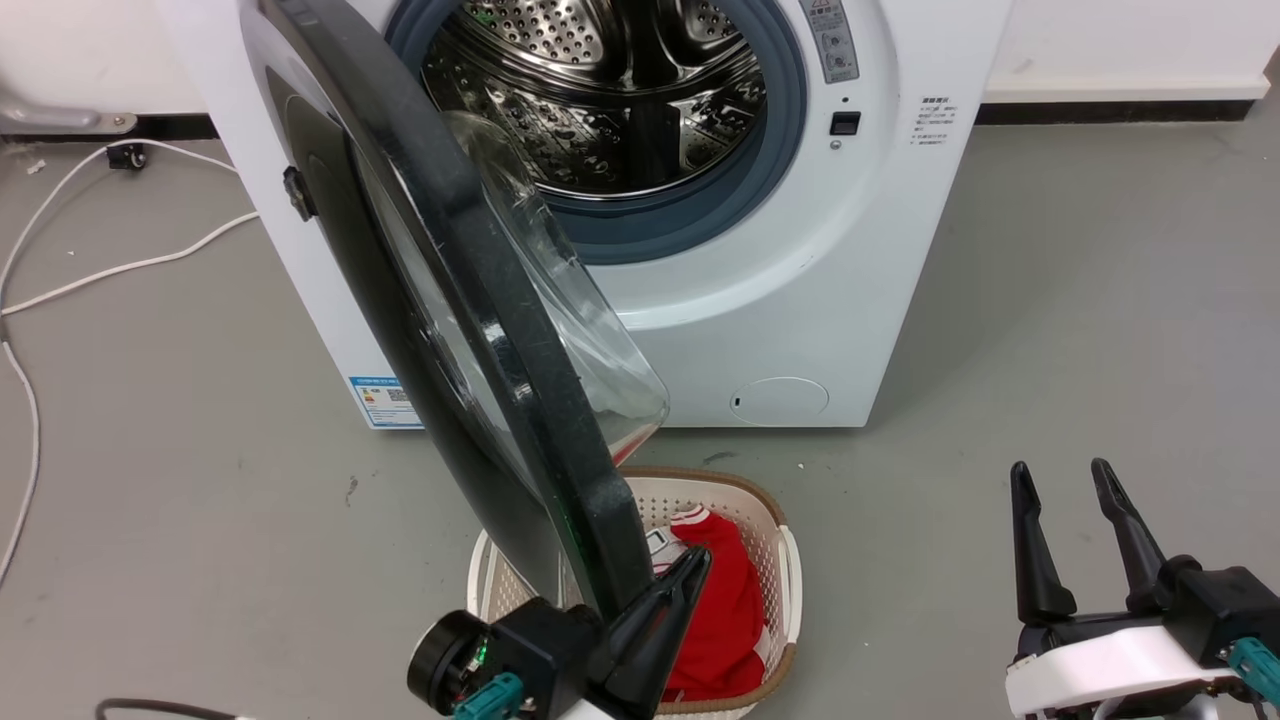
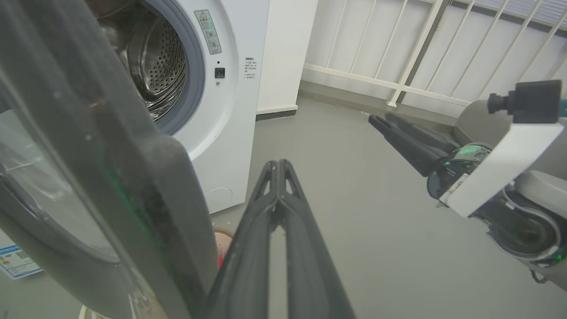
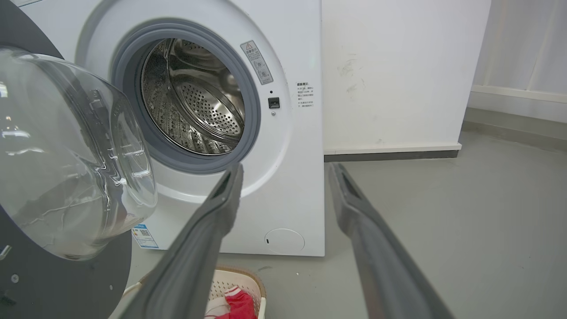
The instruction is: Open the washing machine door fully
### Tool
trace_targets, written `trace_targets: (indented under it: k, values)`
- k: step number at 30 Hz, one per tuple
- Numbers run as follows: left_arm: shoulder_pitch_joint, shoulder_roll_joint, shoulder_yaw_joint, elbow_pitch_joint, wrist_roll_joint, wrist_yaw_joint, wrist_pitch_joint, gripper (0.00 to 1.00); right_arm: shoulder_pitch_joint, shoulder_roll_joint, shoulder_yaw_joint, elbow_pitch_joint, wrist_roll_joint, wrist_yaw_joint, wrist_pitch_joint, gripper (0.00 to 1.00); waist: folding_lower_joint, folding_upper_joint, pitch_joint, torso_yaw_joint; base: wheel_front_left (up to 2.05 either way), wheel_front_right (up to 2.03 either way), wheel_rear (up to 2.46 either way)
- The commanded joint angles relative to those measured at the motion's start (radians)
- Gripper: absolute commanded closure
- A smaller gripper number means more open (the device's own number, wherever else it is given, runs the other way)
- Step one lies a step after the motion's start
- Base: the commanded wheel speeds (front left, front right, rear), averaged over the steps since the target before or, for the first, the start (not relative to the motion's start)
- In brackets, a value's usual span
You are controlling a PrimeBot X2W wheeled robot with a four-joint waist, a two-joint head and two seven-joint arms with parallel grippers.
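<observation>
The washing machine door, glossy black with a bulging glass bowl, stands swung out from the white washer and shows edge-on in the head view. Behind it the steel drum is exposed. My left gripper is shut with nothing in it and lies close against the inner side of the door's lower rim. In the left wrist view the door looms just left of my left gripper. My right gripper is open and empty, well right of the door. The right wrist view has my right gripper facing the washer, the door at left.
A pale laundry basket holding a red garment sits on the floor under the door's outer edge. White cables trail over the grey floor left of the washer. A white railing runs along the far right.
</observation>
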Motion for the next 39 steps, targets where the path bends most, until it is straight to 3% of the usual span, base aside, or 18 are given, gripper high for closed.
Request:
trace_targets:
  k: [1,12,20,31,39]
  values:
    - [-0.011,-0.001,-0.003,0.023,0.016,0.006,-0.011,1.00,-0.019,0.002,0.002,0.002,0.000,-0.001,-0.002,0.00,0.0000,0.0000,0.003,-0.004,0.00,0.00,0.00]
    - [-0.087,-0.023,0.022,0.233,0.064,0.037,-0.154,1.00,-0.029,0.002,0.004,0.015,0.010,-0.001,-0.002,0.00,0.0000,0.0000,0.026,-0.034,0.00,0.00,0.00]
    - [-0.123,-0.037,0.032,0.310,0.045,0.051,-0.193,1.00,-0.039,0.002,0.008,0.024,0.019,-0.001,-0.002,0.00,0.0000,0.0000,0.030,-0.036,0.00,0.00,0.00]
    - [-0.040,-0.017,0.056,0.280,0.028,0.098,-0.198,1.00,-0.023,0.002,0.002,0.023,0.024,-0.001,-0.002,0.00,0.0000,0.0000,0.012,-0.009,0.00,0.00,0.00]
    - [0.035,-0.002,0.058,0.226,0.017,0.129,-0.191,1.00,0.002,0.002,-0.007,0.016,0.024,-0.001,-0.002,0.00,0.0000,0.0000,-0.005,0.065,0.00,0.00,0.00]
